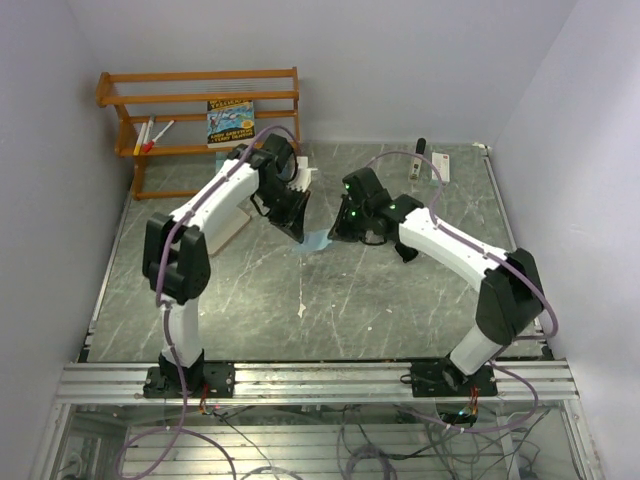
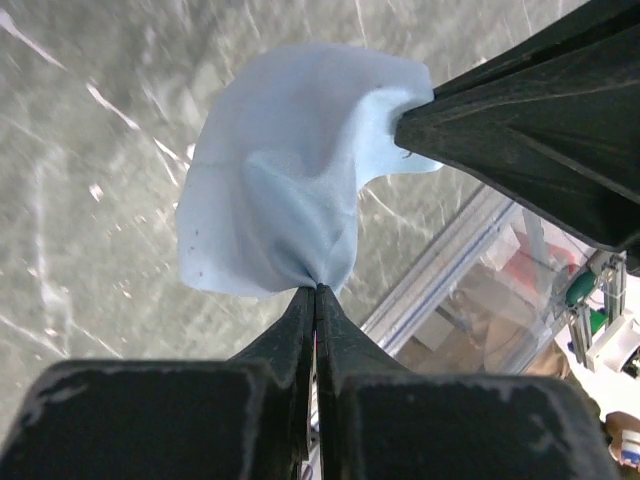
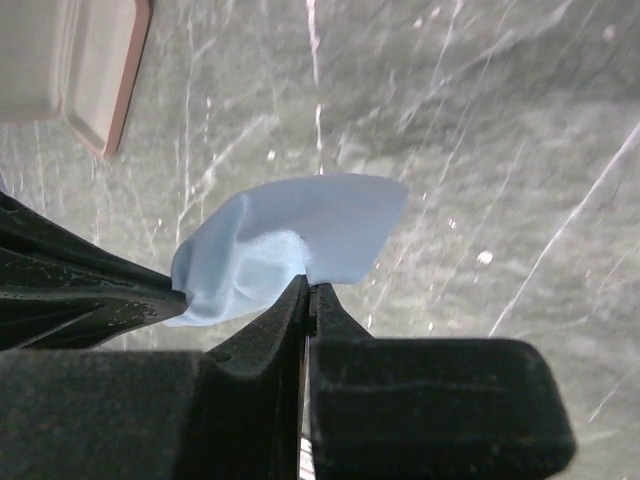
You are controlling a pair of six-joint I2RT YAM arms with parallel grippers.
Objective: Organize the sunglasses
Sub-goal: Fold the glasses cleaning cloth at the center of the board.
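Observation:
A small light-blue cloth (image 1: 314, 241) hangs between both grippers, just above the middle of the grey table. My left gripper (image 1: 297, 234) is shut on one corner of it; in the left wrist view the cloth (image 2: 280, 170) bunches out from the closed tips (image 2: 316, 288). My right gripper (image 1: 336, 234) is shut on the opposite edge, where the cloth (image 3: 310, 235) fans out from the closed tips (image 3: 306, 285). Each wrist view shows the other gripper's black finger pinching the cloth. The dark sunglasses are partly visible on the table under my right arm.
An orange wooden rack (image 1: 200, 100) stands at the back left, holding a book (image 1: 230, 120) and markers (image 1: 150, 135). A pale, pink-edged case (image 3: 70, 60) lies under the left arm. A white power strip (image 1: 441, 165) sits at the back right.

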